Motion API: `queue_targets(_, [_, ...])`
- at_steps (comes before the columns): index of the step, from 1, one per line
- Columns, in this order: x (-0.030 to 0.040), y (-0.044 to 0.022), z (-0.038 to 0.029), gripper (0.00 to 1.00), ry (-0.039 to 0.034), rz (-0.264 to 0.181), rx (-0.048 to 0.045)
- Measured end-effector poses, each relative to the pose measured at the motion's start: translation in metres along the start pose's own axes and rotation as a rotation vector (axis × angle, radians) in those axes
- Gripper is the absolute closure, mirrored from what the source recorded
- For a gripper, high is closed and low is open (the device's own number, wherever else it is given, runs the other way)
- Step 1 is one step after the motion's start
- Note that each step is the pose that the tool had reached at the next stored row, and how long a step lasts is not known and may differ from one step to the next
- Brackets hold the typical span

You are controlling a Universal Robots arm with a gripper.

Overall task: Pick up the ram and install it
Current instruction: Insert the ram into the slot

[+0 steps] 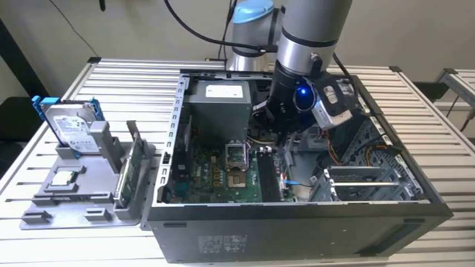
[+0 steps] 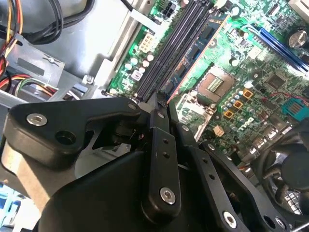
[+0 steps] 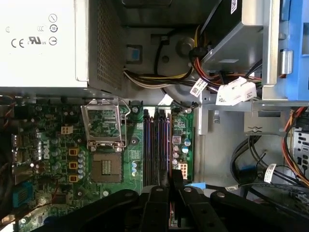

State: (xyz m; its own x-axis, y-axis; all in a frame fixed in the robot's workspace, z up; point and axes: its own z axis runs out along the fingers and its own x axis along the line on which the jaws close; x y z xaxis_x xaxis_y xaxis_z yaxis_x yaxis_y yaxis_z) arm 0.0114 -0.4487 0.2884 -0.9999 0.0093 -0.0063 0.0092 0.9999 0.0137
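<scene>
Exterior view: pincer (image 1: 280, 139) reaches down inside the open computer case (image 1: 297, 233) on the table (image 1: 126, 78), poised right above the memory slots (image 1: 266, 172).

Second wrist view: pincer (image 2: 163, 104) sits at the near end of the slots (image 2: 174, 48). Nearly closed, probably with the ram in it.

First wrist view: same spot, pincer (image 3: 170, 181) at the end of the slots (image 3: 157, 150). Cannot tell where the ram sits, so installation looks underway but unconfirmed.

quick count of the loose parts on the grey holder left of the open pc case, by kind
silver hard drive in a blue frame: 1
small square processor chip lying flat: 1
upright green circuit card: 1
total: 3
</scene>
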Motion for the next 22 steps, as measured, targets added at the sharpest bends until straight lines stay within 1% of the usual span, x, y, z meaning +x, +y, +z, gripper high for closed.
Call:
queue_targets(3, [-0.0008,0.0,0.0046,0.86,0.0033,-0.003,0.0001])
queue_targets(4, [-0.001,0.0,0.0064,0.86,0.0034,-0.003,0.0018])
queue_targets(7, [-0.001,0.0003,0.0107,0.86,0.003,-0.003,0.0129])
queue_targets(8, [-0.001,0.0003,0.0114,0.86,0.0023,-0.003,0.0152])
queue_targets(22, [-0.001,0.0003,0.0119,0.86,0.0001,-0.003,0.0149])
